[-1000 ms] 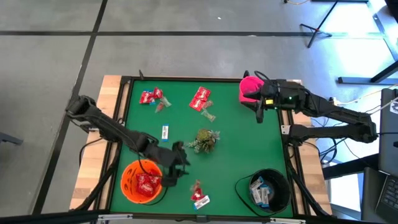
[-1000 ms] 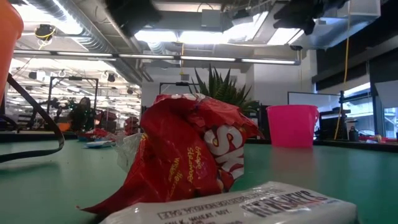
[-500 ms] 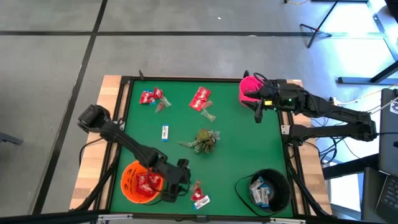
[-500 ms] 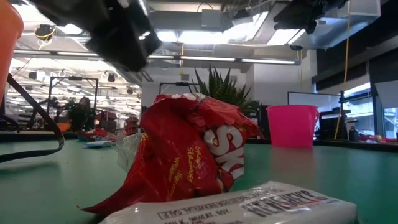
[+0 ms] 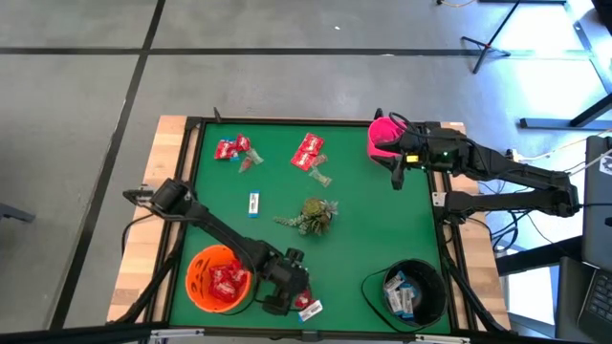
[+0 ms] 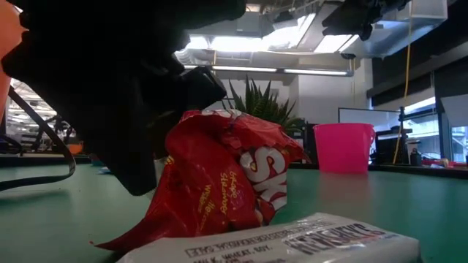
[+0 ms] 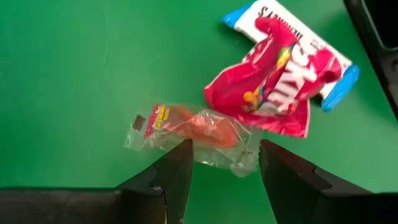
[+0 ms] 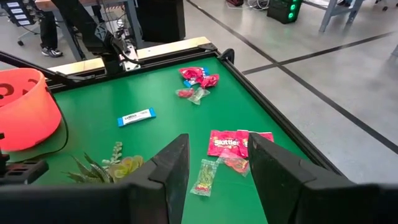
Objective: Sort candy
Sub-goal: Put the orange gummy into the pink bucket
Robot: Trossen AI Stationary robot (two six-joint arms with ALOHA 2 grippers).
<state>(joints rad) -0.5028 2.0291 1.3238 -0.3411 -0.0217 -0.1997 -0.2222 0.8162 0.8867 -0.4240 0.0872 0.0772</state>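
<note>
A: Green felt is seen beneath the left gripper [image 7: 225,163], whose jaws are parted and empty, poised just over a clear-wrapped orange sweet [image 7: 189,127]. That sweet lies touching a red Skittles packet [image 7: 273,93], itself overlapping a white-and-blue bar [image 7: 339,90], near the orange bowl [image 5: 199,277].

B: How should the pick be handled?

A: Only the clear wrapper should be straddled, probably, and the packet left undisturbed. The right gripper [image 5: 398,178], jaws parted and empty, is held far from that bowl, beside the pink cup [image 5: 381,134].

Green table [image 5: 354,229], scattered candy [image 5: 308,151], bowls [image 5: 196,277]
</note>
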